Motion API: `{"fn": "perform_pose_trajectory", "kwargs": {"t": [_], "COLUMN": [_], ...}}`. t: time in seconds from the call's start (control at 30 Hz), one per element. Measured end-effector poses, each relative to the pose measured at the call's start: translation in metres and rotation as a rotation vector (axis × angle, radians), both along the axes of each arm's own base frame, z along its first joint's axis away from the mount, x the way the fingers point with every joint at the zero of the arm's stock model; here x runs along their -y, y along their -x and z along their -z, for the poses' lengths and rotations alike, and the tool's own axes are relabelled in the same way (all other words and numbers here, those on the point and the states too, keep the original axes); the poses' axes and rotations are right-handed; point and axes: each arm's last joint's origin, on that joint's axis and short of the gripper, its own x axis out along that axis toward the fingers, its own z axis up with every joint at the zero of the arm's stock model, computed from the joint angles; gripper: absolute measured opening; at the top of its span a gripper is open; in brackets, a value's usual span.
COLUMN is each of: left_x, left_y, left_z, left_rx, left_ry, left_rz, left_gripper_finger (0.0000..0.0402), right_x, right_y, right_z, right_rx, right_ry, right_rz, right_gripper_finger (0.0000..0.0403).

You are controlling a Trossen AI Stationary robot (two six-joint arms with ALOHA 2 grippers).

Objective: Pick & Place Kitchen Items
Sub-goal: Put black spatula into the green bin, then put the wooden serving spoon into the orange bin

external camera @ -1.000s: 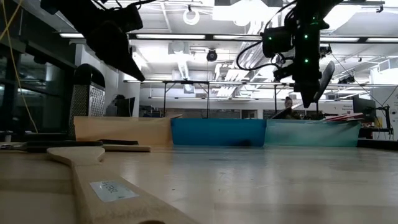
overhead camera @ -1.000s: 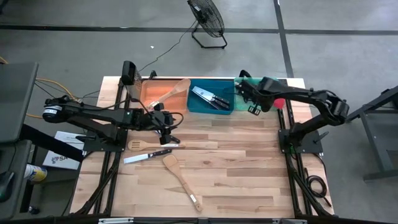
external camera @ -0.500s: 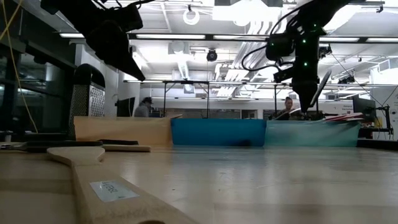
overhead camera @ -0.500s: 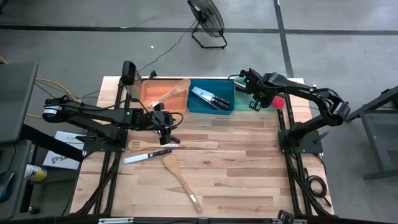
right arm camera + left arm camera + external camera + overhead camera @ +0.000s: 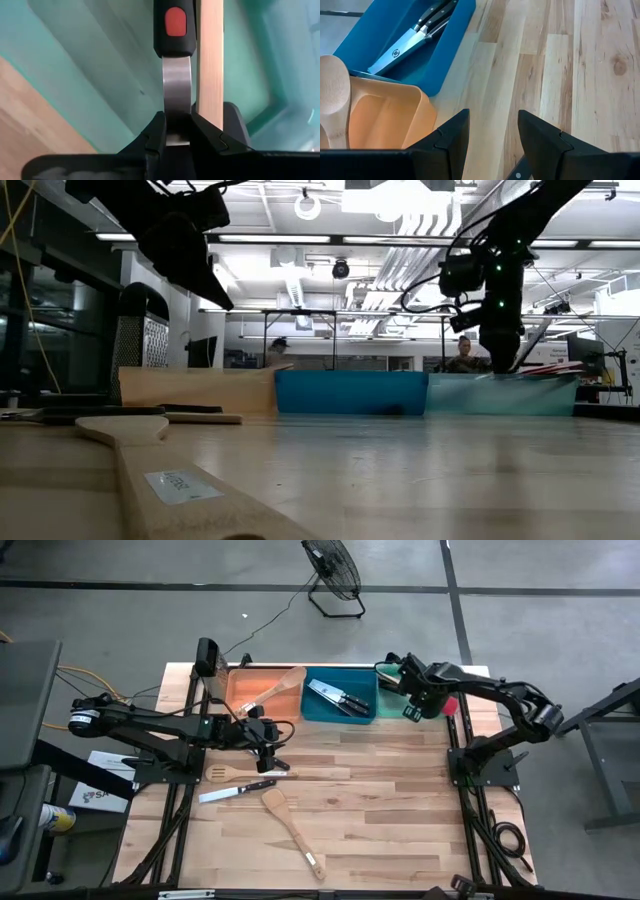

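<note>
Nearest, at the table's six o'clock edge, a pale wooden spatula (image 5: pixel 293 825) lies slanted. Just beyond it a black-handled knife (image 5: pixel 236 790) and a slotted wooden spatula (image 5: pixel 238 774) rest side by side. Over them the left gripper (image 5: pixel 270 745) hovers at about nine o'clock from table centre, its fingers (image 5: pixel 451 137) parted with nothing between them. Farther, at twelve o'clock, the orange bin (image 5: pixel 258 692) holds a wooden spoon (image 5: pixel 280 687) and the blue bin (image 5: pixel 340 696) holds knives (image 5: pixel 338 697). At one o'clock, the right gripper (image 5: pixel 409 686) is over the green bin (image 5: pixel 90 75), fingers (image 5: pixel 152 132) clamped on the steel shank of a black-handled utensil (image 5: pixel 176 45).
</note>
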Motion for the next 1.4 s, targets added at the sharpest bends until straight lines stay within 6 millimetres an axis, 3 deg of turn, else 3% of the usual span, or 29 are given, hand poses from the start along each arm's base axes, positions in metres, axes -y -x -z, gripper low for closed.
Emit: {"fn": "perform_pose_trajectory", "kwargs": {"t": [0.3, 0.57, 0.9, 1.4], "left_x": [0.0, 0.0, 0.0, 0.0], "left_y": [0.0, 0.0, 0.0, 0.0], "left_z": [0.0, 0.0, 0.0, 0.0], "left_rx": [0.005, 0.006, 0.007, 0.007], "left_ry": [0.01, 0.013, 0.014, 0.018], "left_rz": [-0.008, -0.011, -0.012, -0.016], "left_gripper_finger": [0.0164, 0.0164, 0.0164, 0.0164], "right_x": [0.002, 0.004, 0.006, 0.002], "right_y": [-0.002, -0.001, 0.0, -0.014], "right_z": [0.005, 0.004, 0.003, -0.001], "right_rx": [0.022, 0.013, -0.04, -0.089], "right_ry": [0.035, 0.07, 0.131, 0.254], "right_rz": [-0.028, -0.013, 0.018, -0.072], "right_gripper_finger": [0.0051, 0.0087, 0.0096, 0.0173]}}
